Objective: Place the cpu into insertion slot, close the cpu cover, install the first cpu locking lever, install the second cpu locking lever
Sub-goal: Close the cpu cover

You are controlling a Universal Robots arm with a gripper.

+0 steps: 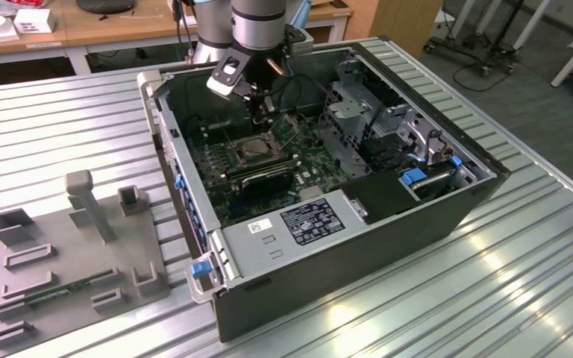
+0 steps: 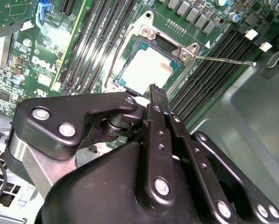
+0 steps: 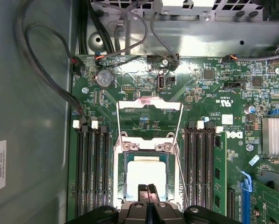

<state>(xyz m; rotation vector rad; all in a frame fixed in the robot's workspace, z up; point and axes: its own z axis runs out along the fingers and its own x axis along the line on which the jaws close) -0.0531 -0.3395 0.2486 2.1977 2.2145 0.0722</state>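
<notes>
We see the cpu (image 3: pixel 146 170) seated in the insertion slot (image 3: pixel 144 147), upper centre-left of the exterior view. The gripper (image 3: pixel 147 189) hovers at its edge, fingers clenched together and grasping nothing. The cpu cover (image 3: pixel 149 104) stands open.

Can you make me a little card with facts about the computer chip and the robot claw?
place: open computer case on a ribbed metal table
cpu: pale square chip lying in the insertion slot
cpu cover: looks tipped up and open, not over the chip
locking lever: thin wire sticking out sideways, seemingly not hooked down
gripper: fingertips together, just above one edge of the cpu
</notes>
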